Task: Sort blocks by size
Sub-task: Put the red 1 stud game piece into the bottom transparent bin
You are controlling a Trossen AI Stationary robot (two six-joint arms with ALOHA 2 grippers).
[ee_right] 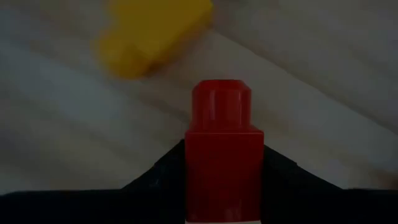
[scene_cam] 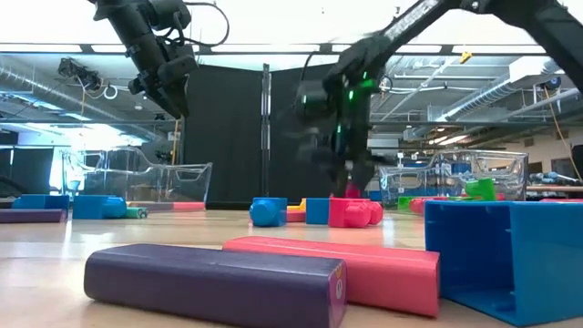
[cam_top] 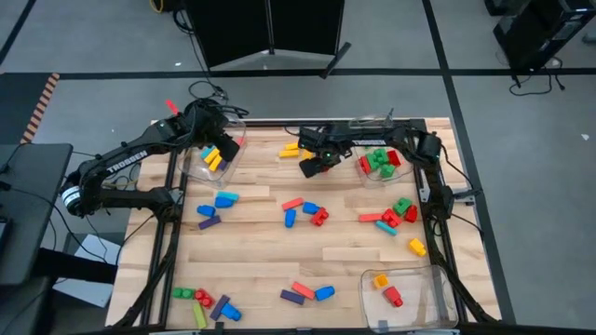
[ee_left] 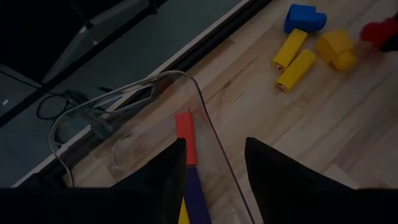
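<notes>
Clearly, we are seeing the right gripper (ee_right: pixel 224 180) clamping a red block (ee_right: pixel 222 149) between its fingers, just above the wooden table (cam_top: pixel 345 270) near a blurred yellow block (ee_right: pixel 152 34); the block's lower end is cut off by the frame edge. Overhead, that gripper (cam_top: pixel 315 166) is hiding the red piece almost wholly. Our left gripper (ee_left: pixel 214 174) is hovering over a clear bin (ee_left: pixel 149 93), its fingers standing partly open and empty above a red and a purple bar (ee_left: pixel 186 140).
</notes>
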